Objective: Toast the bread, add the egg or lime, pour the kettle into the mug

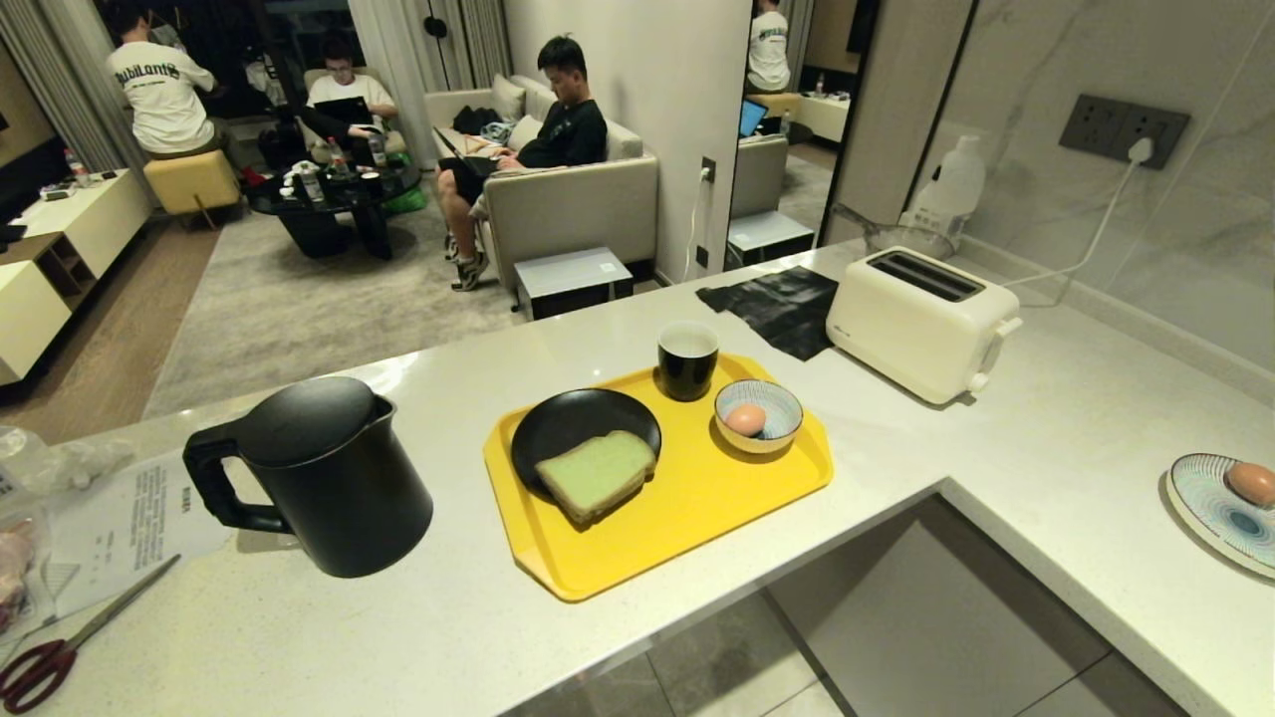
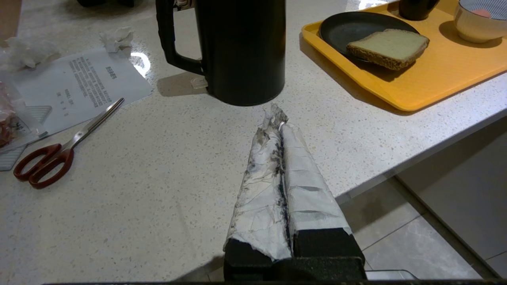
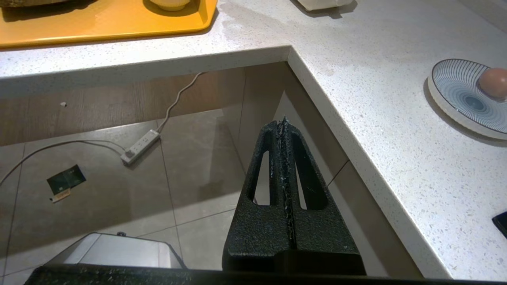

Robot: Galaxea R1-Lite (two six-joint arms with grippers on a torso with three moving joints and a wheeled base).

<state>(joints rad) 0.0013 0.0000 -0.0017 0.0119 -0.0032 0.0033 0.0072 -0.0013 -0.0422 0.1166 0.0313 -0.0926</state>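
Note:
The bread [image 1: 596, 474], pale green with a brown crust, lies on a black plate [image 1: 558, 420] on the yellow tray [image 1: 697, 518]. The black mug [image 1: 687, 359] stands at the tray's back, beside a striped bowl holding an egg [image 1: 745, 418]. The black kettle [image 1: 319, 476] stands left of the tray, handle to the left. A cream toaster [image 1: 918, 321] sits further right. My left gripper [image 2: 278, 118], wrapped in white tape, is shut and empty well back from the kettle [image 2: 241, 47]. My right gripper [image 3: 283, 122] is shut and empty, held level well above the floor, back from the counter corner. No lime shows.
A striped plate [image 1: 1210, 503] with a second egg [image 1: 1251, 482] sits at the counter's right edge. Red-handled scissors [image 2: 59, 150], a printed sheet [image 2: 79, 85] and crumpled wrappers lie left of the kettle. A black cloth [image 1: 782, 304] lies behind the tray. People sit in the room beyond.

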